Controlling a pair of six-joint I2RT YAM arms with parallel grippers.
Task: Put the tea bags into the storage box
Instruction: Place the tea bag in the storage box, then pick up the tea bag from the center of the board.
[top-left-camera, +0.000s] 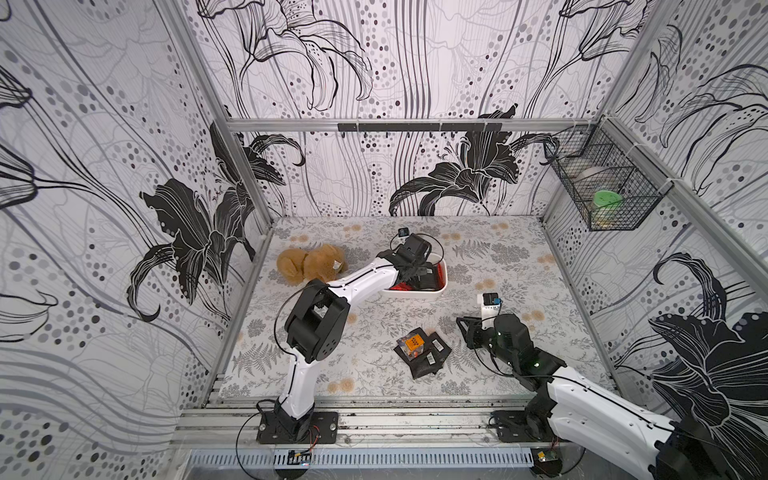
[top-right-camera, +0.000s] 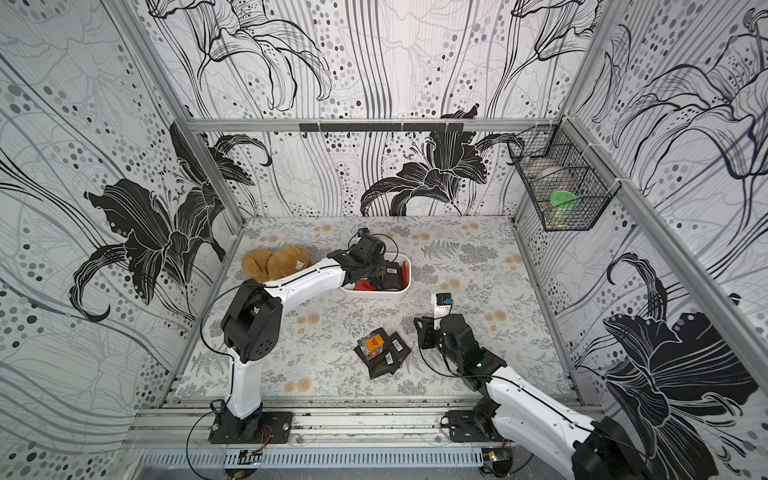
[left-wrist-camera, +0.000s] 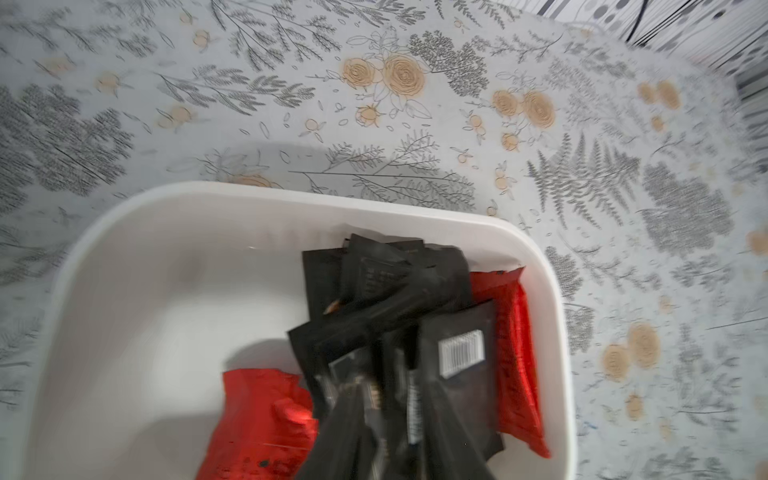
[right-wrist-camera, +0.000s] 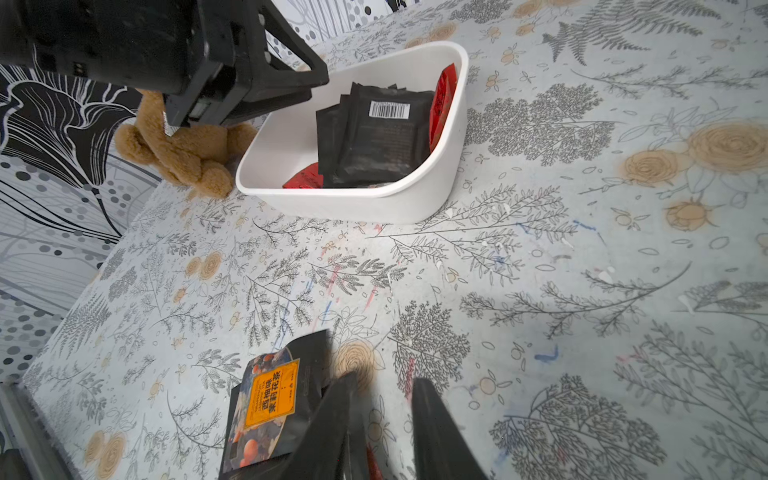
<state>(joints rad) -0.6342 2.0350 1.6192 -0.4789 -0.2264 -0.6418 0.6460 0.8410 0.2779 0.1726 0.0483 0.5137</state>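
Note:
The white storage box (top-left-camera: 415, 296) (top-right-camera: 376, 296) sits mid-table. It holds black tea bags (left-wrist-camera: 395, 291) (right-wrist-camera: 374, 137) and red ones (left-wrist-camera: 266, 415). My left gripper (top-left-camera: 415, 272) (top-right-camera: 376, 270) hangs over the box. In the blurred left wrist view my left gripper (left-wrist-camera: 390, 399) has its jaws apart just above the black sachets. More tea bags (top-left-camera: 424, 349) (top-right-camera: 382, 351) lie in a small heap near the front, one with an orange label (right-wrist-camera: 270, 395). My right gripper (top-left-camera: 465, 328) (top-right-camera: 424, 330) (right-wrist-camera: 384, 378) stands open just right of that heap, with bare table between its fingers.
A brown plush toy (top-left-camera: 309, 264) (top-right-camera: 274, 262) (right-wrist-camera: 187, 153) lies left of the box, close to my left arm. A black wire basket (top-left-camera: 602, 183) (top-right-camera: 557, 187) hangs on the right wall. Patterned walls enclose the table on three sides.

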